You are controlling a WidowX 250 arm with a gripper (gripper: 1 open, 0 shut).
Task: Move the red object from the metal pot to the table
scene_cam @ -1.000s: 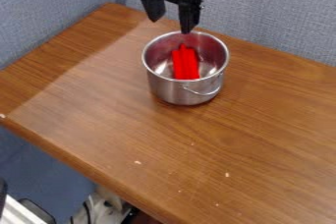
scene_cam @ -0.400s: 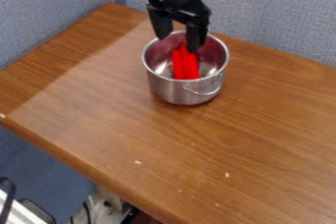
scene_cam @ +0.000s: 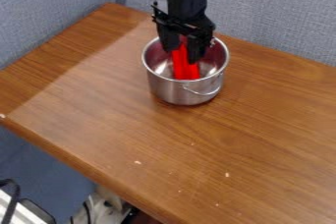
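Note:
The metal pot (scene_cam: 168,88) stands on the far middle of the table (scene_cam: 92,110), its small handle toward the front right. Inside it the red object (scene_cam: 188,69) lies lengthwise. My gripper (scene_cam: 186,57) points straight down and reaches into the pot. Its dark fingers (scene_cam: 170,51) stand either side of the red object's far end. The jaws are narrower than the pot's mouth. Whether the pads press on the red object does not show. The far end of the red object is partly hidden by the fingers.
A blue-grey wall rises right behind the pot. The table's rounded front edge (scene_cam: 79,164) drops off to the floor, where cables and a white thing (scene_cam: 105,208) lie. Bare wood lies left and in front of the pot.
The gripper has come down from above the pot's rim into the pot. Its fingers have drawn closer together around the red object. The pot and the red object have not moved.

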